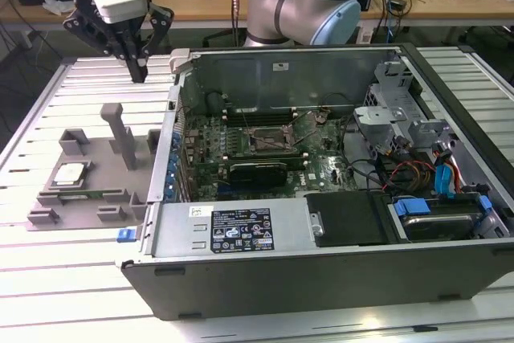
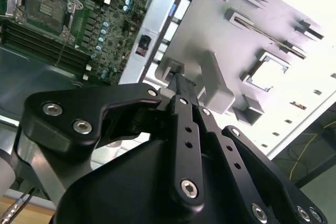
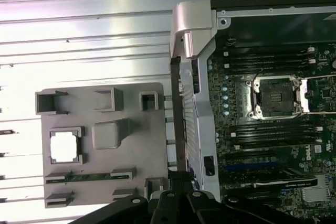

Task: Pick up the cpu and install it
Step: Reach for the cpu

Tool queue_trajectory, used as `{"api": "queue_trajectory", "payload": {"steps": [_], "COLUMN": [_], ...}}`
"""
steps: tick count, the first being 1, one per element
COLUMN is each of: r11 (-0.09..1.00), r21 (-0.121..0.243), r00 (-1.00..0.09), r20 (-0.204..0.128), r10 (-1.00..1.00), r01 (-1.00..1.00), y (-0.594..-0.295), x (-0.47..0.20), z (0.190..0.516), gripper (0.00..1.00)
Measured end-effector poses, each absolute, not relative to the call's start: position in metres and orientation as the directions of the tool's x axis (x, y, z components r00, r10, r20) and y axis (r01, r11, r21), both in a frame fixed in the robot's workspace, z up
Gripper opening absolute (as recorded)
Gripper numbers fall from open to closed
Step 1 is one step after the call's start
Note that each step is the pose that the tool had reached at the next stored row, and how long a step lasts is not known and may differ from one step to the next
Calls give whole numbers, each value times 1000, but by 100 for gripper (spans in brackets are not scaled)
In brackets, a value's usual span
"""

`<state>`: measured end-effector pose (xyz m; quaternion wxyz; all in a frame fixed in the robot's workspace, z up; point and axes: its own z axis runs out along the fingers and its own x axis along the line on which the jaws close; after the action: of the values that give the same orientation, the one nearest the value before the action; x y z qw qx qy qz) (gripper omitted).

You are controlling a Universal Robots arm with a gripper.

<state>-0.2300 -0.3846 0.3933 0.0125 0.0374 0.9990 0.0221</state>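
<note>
The cpu (image 1: pixel 71 173) is a small silver square lying flat in a pocket of the grey plastic tray (image 1: pixel 88 198), to the exterior view's left of the computer case. It also shows as a bright square in both wrist views (image 3: pixel 65 146) (image 2: pixel 269 73). My gripper (image 1: pixel 138 70) hangs high above the far end of the tray, well clear of the cpu, its black fingers (image 2: pixel 181 103) pressed together and holding nothing. Inside the case, the motherboard socket (image 1: pixel 269 140) (image 3: pixel 275 97) stands open with its metal frame lifted.
The open computer case (image 1: pixel 321 198) lies on a ribbed metal table (image 1: pixel 48 279), its side wall (image 3: pixel 184 103) between tray and motherboard. Grey upright blocks (image 1: pixel 120 134) rise from the tray. Drive cages and cables (image 1: pixel 418 166) fill the case's right end. A desk stands behind.
</note>
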Motion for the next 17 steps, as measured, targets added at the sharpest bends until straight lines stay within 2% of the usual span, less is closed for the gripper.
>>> {"api": "queue_trajectory", "payload": {"steps": [17], "r11": [996], "r21": [45], "r00": [-997], "r20": [-23], "r10": [75], "r01": [74], "y": [-375], "x": [-287], "z": [393], "gripper": [11]}}
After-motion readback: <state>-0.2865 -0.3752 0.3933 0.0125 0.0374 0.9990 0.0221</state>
